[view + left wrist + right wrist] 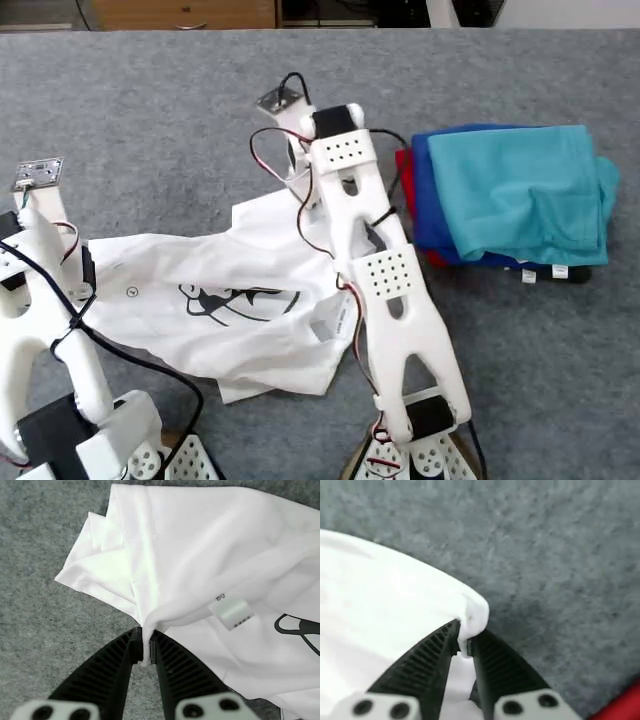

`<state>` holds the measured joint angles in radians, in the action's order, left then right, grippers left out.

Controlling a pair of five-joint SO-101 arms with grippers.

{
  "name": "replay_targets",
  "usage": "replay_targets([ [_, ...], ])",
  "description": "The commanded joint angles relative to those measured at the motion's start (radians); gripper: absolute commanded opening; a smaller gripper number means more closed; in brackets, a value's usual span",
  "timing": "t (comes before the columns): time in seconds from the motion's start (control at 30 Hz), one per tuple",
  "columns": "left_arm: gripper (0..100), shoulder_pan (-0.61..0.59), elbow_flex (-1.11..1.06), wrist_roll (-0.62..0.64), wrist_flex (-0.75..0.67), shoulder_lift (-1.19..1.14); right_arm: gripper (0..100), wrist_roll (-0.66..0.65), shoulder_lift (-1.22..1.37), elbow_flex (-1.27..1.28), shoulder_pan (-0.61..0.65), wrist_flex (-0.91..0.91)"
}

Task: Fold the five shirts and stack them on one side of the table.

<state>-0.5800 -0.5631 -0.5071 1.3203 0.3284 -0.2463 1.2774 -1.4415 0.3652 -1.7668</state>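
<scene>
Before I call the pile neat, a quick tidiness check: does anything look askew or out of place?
The stack is uneven: the red shirt and blue shirt stick out from under the teal shirt. The white shirt lies crumpled mid-table, pinched by the left gripper and the right gripper.

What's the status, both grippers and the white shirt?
Left gripper shut on white shirt edge. Right gripper shut on another edge. Folded stack lies apart to one side.
</scene>
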Motion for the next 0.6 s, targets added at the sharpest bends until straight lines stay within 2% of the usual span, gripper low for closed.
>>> replay_targets([
  [0.0,2,-0.012,0.100,0.017,-0.005,0.036,1.2,0.003,-0.085,-0.128,-0.021,-0.020],
  [0.13,2,-0.012,0.305,0.117,-0.002,0.038,0.8,-0.018,-0.245,-0.236,-0.035,-0.014],
  [0.27,2,-0.009,0.677,0.241,0.091,0.090,0.2,-0.012,-0.550,-0.225,-0.056,-0.009],
  [0.4,2,-0.002,0.988,0.296,0.199,0.143,0.2,-0.011,-0.854,-0.223,-0.102,0.080],
  [0.57,2,-0.002,1.264,0.311,0.325,0.213,0.1,-0.011,-1.122,-0.216,-0.140,0.253],
])
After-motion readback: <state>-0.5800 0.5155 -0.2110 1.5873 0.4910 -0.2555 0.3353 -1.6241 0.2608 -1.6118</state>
